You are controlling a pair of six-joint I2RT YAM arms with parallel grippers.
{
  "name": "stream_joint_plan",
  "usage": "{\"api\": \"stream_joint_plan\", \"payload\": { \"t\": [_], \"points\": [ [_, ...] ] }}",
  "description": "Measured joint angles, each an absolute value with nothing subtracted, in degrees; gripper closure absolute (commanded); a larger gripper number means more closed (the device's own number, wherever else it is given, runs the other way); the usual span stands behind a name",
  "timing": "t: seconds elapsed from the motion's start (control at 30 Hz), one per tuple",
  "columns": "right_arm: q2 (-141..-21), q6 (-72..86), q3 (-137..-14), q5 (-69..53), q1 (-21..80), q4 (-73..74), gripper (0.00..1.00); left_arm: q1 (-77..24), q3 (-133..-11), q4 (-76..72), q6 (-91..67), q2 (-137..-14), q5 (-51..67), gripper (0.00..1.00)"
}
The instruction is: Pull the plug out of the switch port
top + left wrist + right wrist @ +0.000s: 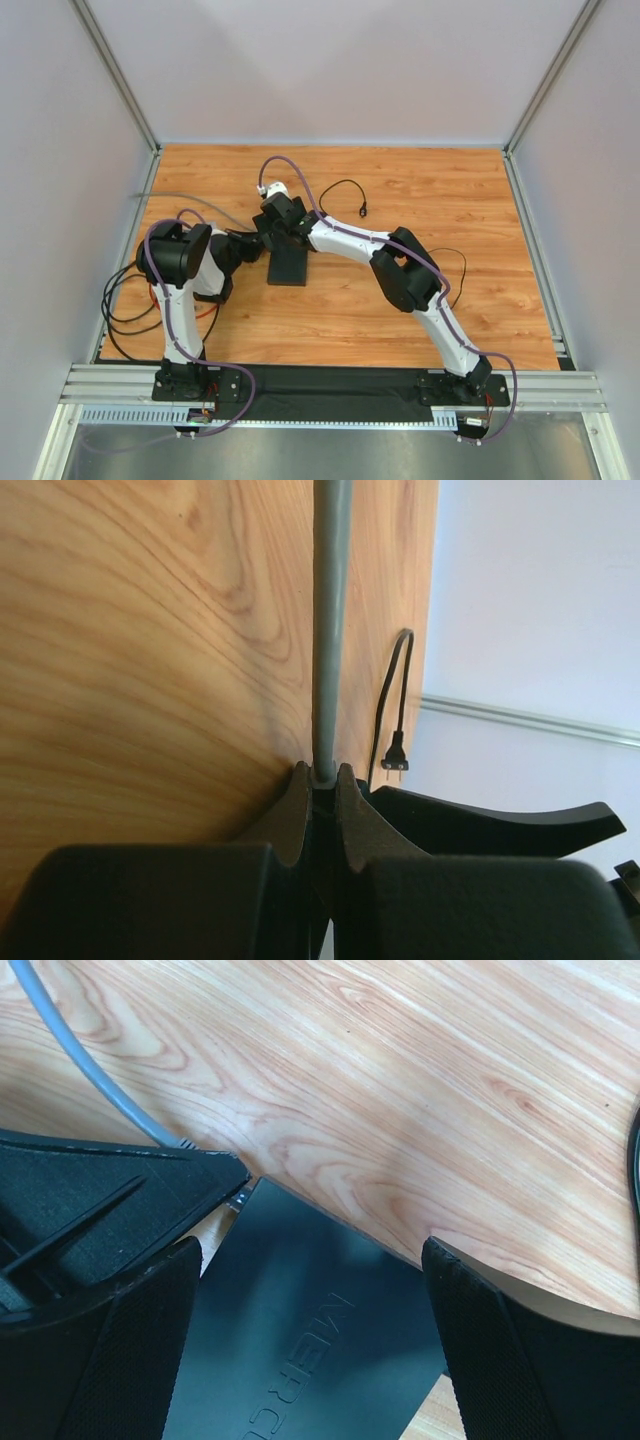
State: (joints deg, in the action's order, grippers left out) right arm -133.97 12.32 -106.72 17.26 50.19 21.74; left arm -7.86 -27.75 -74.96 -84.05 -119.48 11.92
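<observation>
- Black and flat, the switch lies lettering-up on the wooden counter. It fills the lower middle of the right wrist view and sits in the centre of the overhead frame.
- The right fingers stand wide apart in the bottom corners of that view, one at each side of the switch. They look to be gripping it across its width, though a sliver of wood shows beside the left tip. I judge they are there to pin the box so it cannot slide when the lead is tugged.
- Just beyond, at the switch's upper-left corner, the plug meets the edge of the box and appears to sit in its port. So the pull is not yet done.
- The left fingers are clenched on the plug where the lead enters it, in the lower middle of the left wrist view. Holding the stiff end instead of the lead likely keeps the pull in line with the port and spares the wire.
- The grey cable runs straight from that pinch to the top of the frame, raised above the counter. It lines up with the fingers, which suggests the pull will follow it.
- Farthest off, a loose black cord with a two-pin end lies right of the cable. It is apart from the switch and seems no part of the job.
</observation>
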Motion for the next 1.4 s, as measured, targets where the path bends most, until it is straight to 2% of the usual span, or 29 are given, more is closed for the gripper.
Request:
{"api": "stream_joint_plan", "payload": {
  "t": [0.4,0.8,0.97,1.07,1.2,1.23,1.37,1.4],
  "points": [
    [-133.64,16.91,-104.09,13.69,48.31,18.55,0.09,-6.11,-25.8,-75.37,-83.2,-118.37,10.48,1.0],
    [-132.33,15.97,-101.25,15.44,46.68,19.77,0.09,-4.58,-25.89,-76.16,-82.3,-118.52,9.06,1.0],
    [-131.92,13.76,-100.29,13.63,46.57,18.22,0.09,-1.98,-23.73,-67.13,-75.81,-107.96,7.97,1.0],
    [-130.5,13.19,-97.34,12.67,46.41,15.09,0.08,-0.93,-26.87,-52.49,-69.34,-98.06,6.55,1.0],
    [-127.35,12.78,-92.2,12.4,46.41,12.25,0.08,-0.73,-32.53,-40.99,-62.41,-89.45,4.29,0.79],
    [-126.48,12.75,-90.89,12.49,46.41,11.53,0.08,-0.73,-33.17,-39.46,-61.6,-88.6,3.95,0.77],
    [-121.12,12.49,-84.12,13.13,46.41,7.81,0.08,-0.71,-33.89,-33.41,-59.09,-88.05,2.55,0.56],
    [-119.59,12.49,-82.59,13.41,46.41,7.16,0.08,-0.71,-33.87,-31.83,-58.67,-88.18,2.26,0.55]
  ]
}}
